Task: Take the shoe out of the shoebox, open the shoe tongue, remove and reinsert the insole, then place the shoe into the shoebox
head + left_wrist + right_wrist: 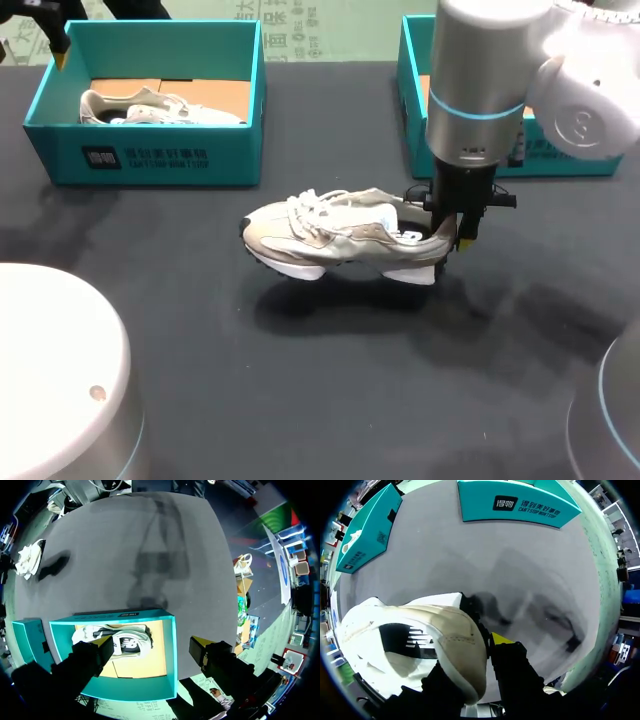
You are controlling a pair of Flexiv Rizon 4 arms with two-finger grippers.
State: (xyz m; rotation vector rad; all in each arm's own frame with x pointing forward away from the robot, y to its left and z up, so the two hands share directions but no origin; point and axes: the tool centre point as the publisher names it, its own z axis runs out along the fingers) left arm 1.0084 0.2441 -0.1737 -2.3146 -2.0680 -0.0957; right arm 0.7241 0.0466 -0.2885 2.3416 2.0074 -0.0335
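In the head view the sneaker (340,235) hangs just clear of the dark surface (330,400) near its middle, over its own shadow, with the toe toward 9 o'clock and the heel toward 3 o'clock. The right fingers (465,228) are clenched on the heel collar, and the right arm stands nearly vertical above them. The right shoebox (410,70) sits at 1 o'clock behind that arm. The left shoebox (145,160) at 10 o'clock holds a second sneaker (150,108), and the left fingers (62,58) hover over its far corner. In the left wrist view the left fingers (102,645) are spread wide, grasping nothing, above the left shoebox (170,655) and the second sneaker (122,641). In the right wrist view one yellow tip of the right fingers (501,639) presses the outside of the sneaker (445,635) at its heel. The other tip is hidden, probably inside the collar. The sneaker looks light, with a soft upper and a stiffer heel and sole. The heel collar is a sound hold, though the toe may sag or swing.
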